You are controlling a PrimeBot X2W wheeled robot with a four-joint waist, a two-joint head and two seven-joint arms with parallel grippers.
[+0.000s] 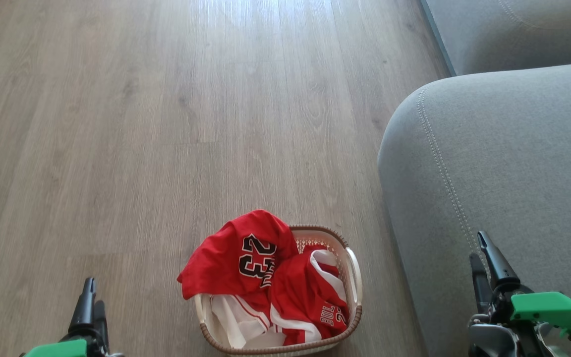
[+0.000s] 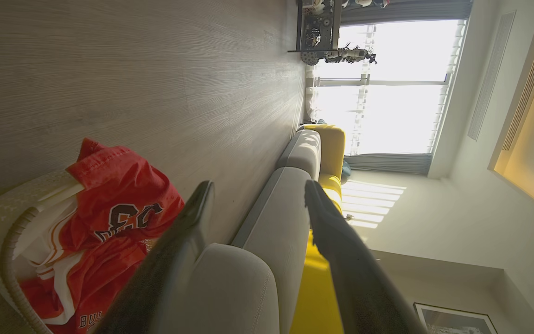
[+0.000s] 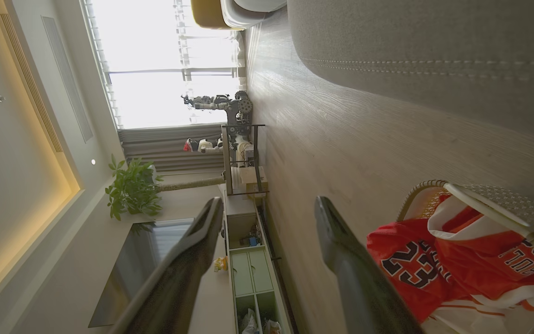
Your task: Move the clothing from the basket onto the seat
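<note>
The clothing is heaped in the basket [image 1: 356, 277] on the floor: a red jersey [image 1: 238, 248] with a black "23" spills over its left rim, and red shorts [image 1: 310, 292] with white trim lie beside it. The grey seat [image 1: 503, 163] stands just right of the basket. My left gripper [image 1: 92, 296] hangs open over the floor, left of the basket. My right gripper [image 1: 478, 246] is open over the seat's front edge. In the wrist views, both the left gripper [image 2: 258, 188] and the right gripper [image 3: 269, 202] have nothing between their fingers, with the jersey [image 2: 123, 195] [image 3: 406, 260] off to the side.
Pale wood floor [image 1: 166, 124] stretches ahead and to the left. A second grey sofa section [image 1: 513, 29] lies further back on the right. Far off stand a window [image 2: 387, 83], a metal desk [image 3: 241, 157], a potted plant [image 3: 132, 188] and a low cabinet [image 3: 248, 273].
</note>
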